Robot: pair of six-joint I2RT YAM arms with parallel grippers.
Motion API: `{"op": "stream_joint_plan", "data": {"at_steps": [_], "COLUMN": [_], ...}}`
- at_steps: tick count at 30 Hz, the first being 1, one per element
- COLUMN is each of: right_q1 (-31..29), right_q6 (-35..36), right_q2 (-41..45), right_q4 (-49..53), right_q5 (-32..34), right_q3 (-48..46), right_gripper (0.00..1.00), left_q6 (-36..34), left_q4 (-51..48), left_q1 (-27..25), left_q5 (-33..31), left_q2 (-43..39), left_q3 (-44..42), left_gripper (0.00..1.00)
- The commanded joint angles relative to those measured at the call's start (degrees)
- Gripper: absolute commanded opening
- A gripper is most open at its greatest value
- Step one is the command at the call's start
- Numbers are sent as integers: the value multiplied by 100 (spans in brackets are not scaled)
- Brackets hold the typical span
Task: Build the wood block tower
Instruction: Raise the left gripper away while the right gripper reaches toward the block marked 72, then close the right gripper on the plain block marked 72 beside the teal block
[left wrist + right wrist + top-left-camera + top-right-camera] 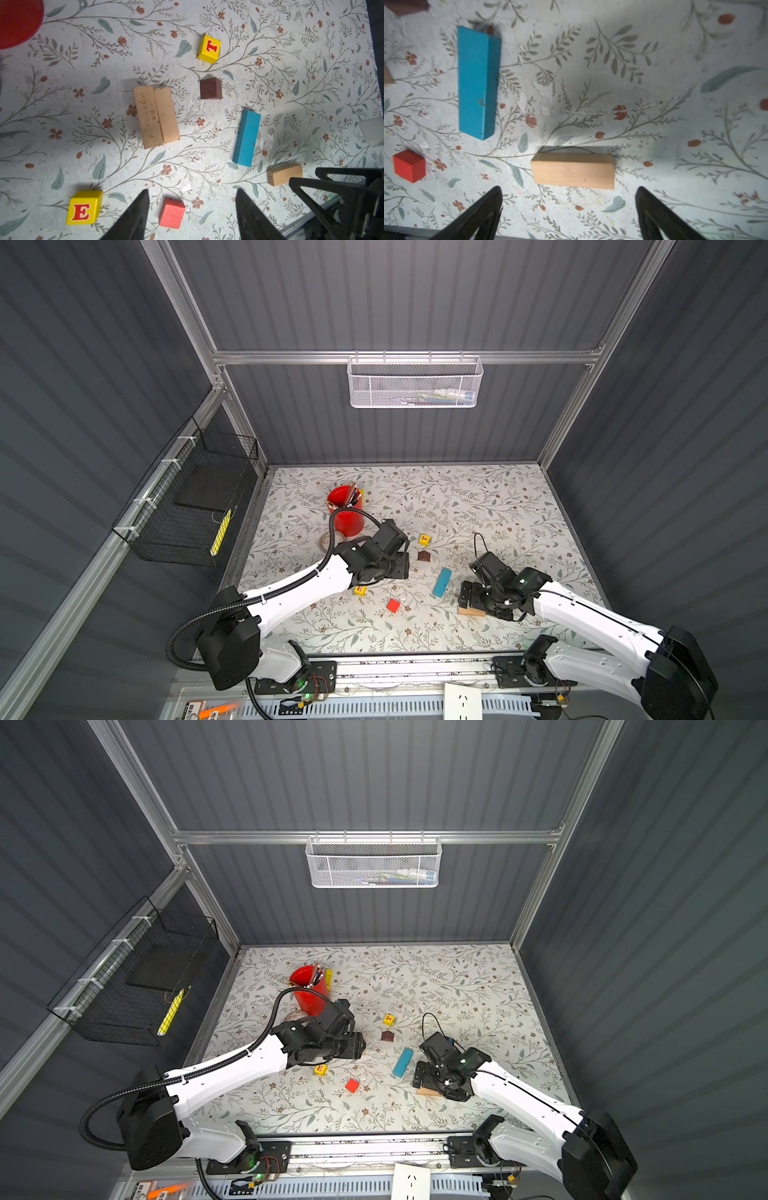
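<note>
Left wrist view: yellow "T" cube (209, 49), yellow "E" cube (84, 207), printed tan plank (148, 117); left fingers (137, 216) and right fingers (483, 209) spread, empty.

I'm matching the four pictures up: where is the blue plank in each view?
In a top view: blue plank mid-table, between the two arms.
In a top view: blue plank in the same spot.
Left wrist: blue plank between the brown roof piece and a lone tan plank.
Right wrist: blue plank beside that tan plank.
Shared landmark: the red cube, close to the plank in all four.
</note>
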State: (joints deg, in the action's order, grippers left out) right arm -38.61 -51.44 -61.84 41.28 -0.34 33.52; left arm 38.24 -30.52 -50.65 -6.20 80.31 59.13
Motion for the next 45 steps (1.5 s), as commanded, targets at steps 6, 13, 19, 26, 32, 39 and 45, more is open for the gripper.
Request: {"op": "stream_joint_plan", "data": {"at_steps": [6,13,19,26,32,39,45], "right_q1": [-36,-598,-1399,-1595,-1588,-1490,-1414], "right_q6": [56,-157,-420,384,1551,2399,2679], "right_q2": [-465,-632,-1072,-1113,-1360,-2287,-2701], "right_q4": [-570,-994,-1434,-316,213,55,-160], "right_q5": [-443,-613,-725,-265,312,276,117], "right_q3": [-130,-8,458,1016,1405,1819,1883], "right_gripper": [98,96,94,88,77,67,66], "left_q6": [-53,-33,62,361,647,791,828], "left_q4": [-51,-185,-343,-326,-222,-280,-367], "left_q1": [19,12,22,26,28,35,29], "left_q5": [-443,-827,-1135,-1364,-1512,-1640,-1664], "left_q2": [-419,-626,-857,-1128,-1441,-1638,-1608], "left_q3": [-217,-358,-534,-734,-950,-1057,-1035], "left_gripper": [69,71,72,72,73,73,73]}}
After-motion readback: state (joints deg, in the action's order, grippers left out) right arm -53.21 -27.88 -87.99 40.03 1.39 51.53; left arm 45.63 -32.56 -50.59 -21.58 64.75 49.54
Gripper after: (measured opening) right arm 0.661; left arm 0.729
